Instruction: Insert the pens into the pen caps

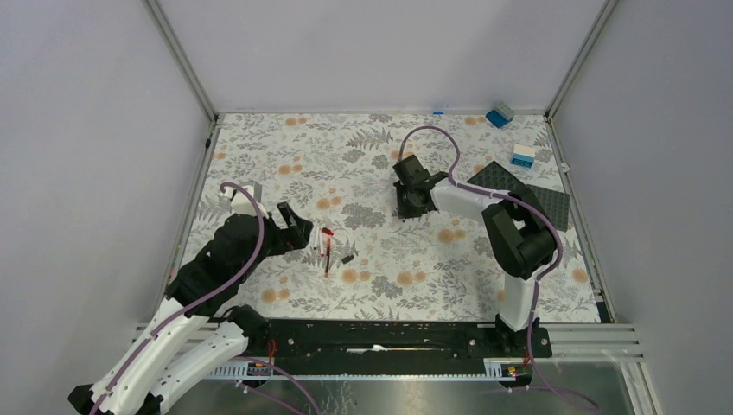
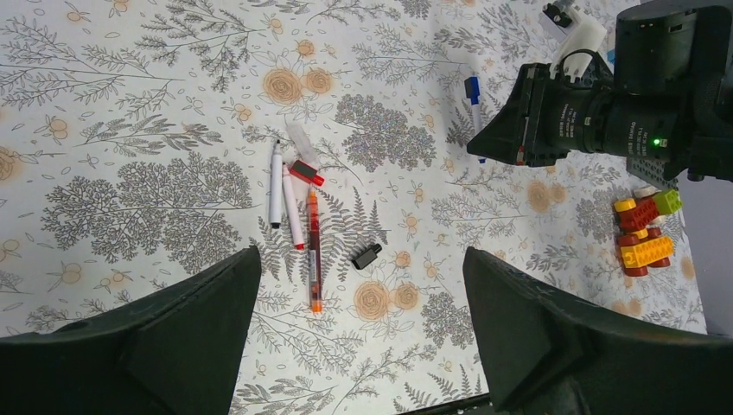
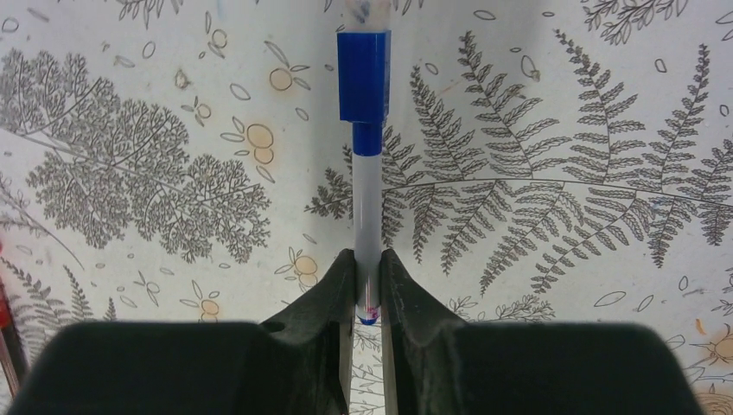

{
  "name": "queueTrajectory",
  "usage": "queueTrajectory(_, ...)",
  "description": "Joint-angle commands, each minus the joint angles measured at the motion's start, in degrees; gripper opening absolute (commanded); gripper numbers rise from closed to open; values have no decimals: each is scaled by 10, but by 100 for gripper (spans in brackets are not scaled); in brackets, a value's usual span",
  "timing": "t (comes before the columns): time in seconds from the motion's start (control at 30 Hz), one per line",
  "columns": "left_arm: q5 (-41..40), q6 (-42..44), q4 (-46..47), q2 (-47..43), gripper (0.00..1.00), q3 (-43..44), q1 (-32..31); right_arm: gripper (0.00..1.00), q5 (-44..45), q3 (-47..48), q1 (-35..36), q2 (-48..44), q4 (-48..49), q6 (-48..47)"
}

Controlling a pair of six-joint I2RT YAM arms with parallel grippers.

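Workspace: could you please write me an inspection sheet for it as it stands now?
Surface: floral cloth, lying flat.
Job's things: blue pen held, with blue cap on its far end; white pens, red pen, red cap and black cap lying loose together.
Clutter: brick cluster; blue bricks and dark plates at the far right.
Grippers: left gripper open, beside the loose pens; right gripper shut on the blue pen.
Cables: purple cable along each arm, clear of the pens.
Surroundings: grey walls, metal frame.
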Motion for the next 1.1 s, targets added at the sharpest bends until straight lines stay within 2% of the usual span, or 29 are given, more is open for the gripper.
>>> queueTrajectory(0.0,-16,21,12,1,92,0,1,9,32,34,-3,17,-4,42)
queueTrajectory(0.23,-4,25,19,-1,92,-3,1,35,34,32,-7,22,-4,55)
queueTrajectory(0.5,13,37,32,3,92,-12,1,47,37,34,-7,5,-15,50)
queueTrajectory(0.67,28,44,32,33,92,-12,1,61,45,24,-7,-50,-16,33)
queueTrajectory(0.8,27,44,32,62,90,-12,1,64,71,2,-7,-104,-12,18)
queueTrajectory(0.97,42,40,46,119,88,-18,1,67,117,-82,-7,-188,59,2)
queueTrajectory(1.07,33,33,46,166,80,-13,1,70,139,-146,-7,-249,117,-2)
